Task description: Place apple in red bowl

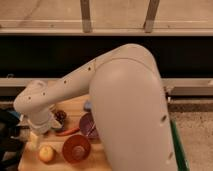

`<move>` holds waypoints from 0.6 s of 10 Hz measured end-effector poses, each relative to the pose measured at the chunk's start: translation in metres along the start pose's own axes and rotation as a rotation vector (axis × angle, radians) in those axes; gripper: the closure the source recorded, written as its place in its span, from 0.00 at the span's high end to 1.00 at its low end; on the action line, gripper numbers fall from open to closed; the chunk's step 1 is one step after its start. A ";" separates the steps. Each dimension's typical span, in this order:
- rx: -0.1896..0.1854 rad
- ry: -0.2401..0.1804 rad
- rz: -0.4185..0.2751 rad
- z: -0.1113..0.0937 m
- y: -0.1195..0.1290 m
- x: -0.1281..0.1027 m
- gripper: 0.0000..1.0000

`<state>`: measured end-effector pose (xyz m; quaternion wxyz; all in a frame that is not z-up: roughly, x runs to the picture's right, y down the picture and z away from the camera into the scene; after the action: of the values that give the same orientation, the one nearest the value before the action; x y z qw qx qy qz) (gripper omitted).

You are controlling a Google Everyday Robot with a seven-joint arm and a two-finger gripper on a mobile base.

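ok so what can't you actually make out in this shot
- Camera view: gripper, below the wrist, just up-left of the apple; the wrist covers most of it.
- Purple bowl: its right side is behind the arm, so its contents are unclear.
- Blue object: mostly covered by the arm.
- Dark fruit beside the wrist: too blurred to identify.
- Red bowl: inside too dim to tell if anything is in it.

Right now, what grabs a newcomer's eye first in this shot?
The huge white arm fills the middle and right, bending down to the left end of the wooden table. There its tool, open and empty, hangs close by the apple, which lies on the wood beside the red bowl. A dark purple bowl sits just behind the red one.
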<state>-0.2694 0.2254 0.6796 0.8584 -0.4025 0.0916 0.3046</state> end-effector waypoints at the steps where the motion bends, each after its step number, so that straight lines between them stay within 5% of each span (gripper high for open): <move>1: -0.013 0.020 0.004 0.015 0.005 0.000 0.80; 6: -0.110 0.075 0.034 0.070 0.019 0.011 0.80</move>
<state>-0.2780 0.2915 0.7095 0.8256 -0.4585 0.1138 0.3084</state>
